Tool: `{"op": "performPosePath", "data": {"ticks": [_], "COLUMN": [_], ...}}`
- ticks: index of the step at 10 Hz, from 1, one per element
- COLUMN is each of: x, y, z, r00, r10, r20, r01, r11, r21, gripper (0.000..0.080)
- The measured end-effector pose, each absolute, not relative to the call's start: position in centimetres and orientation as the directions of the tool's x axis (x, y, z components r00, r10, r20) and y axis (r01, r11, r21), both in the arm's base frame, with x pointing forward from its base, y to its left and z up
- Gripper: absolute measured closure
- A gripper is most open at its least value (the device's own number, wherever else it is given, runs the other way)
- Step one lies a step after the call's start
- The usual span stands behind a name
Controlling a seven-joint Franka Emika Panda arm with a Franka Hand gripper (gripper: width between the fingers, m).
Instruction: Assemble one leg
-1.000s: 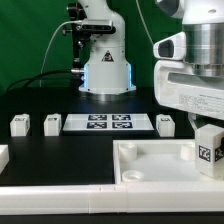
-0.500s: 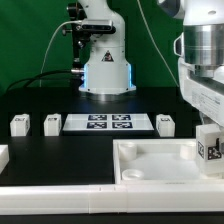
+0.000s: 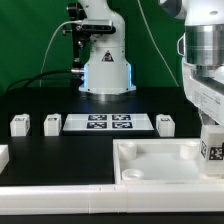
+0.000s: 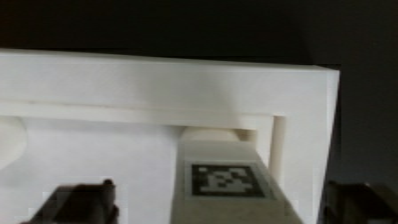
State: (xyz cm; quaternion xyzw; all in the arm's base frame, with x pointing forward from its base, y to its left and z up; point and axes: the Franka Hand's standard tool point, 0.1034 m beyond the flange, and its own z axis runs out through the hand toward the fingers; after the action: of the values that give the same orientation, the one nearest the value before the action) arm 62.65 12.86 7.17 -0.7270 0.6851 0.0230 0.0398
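Observation:
A white leg (image 3: 212,150) with a marker tag stands upright at the corner of the large white panel (image 3: 150,160), on the exterior view's right. My gripper (image 3: 212,135) is down around its top. In the wrist view the leg (image 4: 228,180) rises between my two dark fingers (image 4: 80,200). One finger stands clearly apart from the leg with white panel (image 4: 107,110) showing in the gap, and the other is apart from it too. The jaws look open around the leg. The leg's foot and the socket under it are hidden.
Three more legs stand on the black table: two (image 3: 18,124) (image 3: 52,123) on the exterior view's left and one (image 3: 166,123) right of the marker board (image 3: 108,122). The robot base (image 3: 105,70) stands behind. A white part (image 3: 3,155) lies at the left edge.
The hand has shifted and turned toward the exterior view's right, and the leg's tag face has turned with it and looks narrower. My jaws have opened wider.

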Motion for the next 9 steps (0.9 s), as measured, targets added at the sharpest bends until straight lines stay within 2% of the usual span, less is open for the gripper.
{"op": "performPosePath", "data": {"ticks": [5,6,9], "x": [62.60,62.61,62.63], "y": [13.01,12.98,12.86], "z": [7.17,7.17,7.17], "r00": [0.202,0.276,0.639], "r10": [-0.976,-0.958,-0.767], "r20": [-0.084,-0.081,-0.053], "r01": [-0.979,-0.961,-0.769], "r11": [-0.200,-0.273,-0.636], "r21": [-0.037,-0.043,-0.070], "gripper": [0.0150,0.0150,0.0150]}}
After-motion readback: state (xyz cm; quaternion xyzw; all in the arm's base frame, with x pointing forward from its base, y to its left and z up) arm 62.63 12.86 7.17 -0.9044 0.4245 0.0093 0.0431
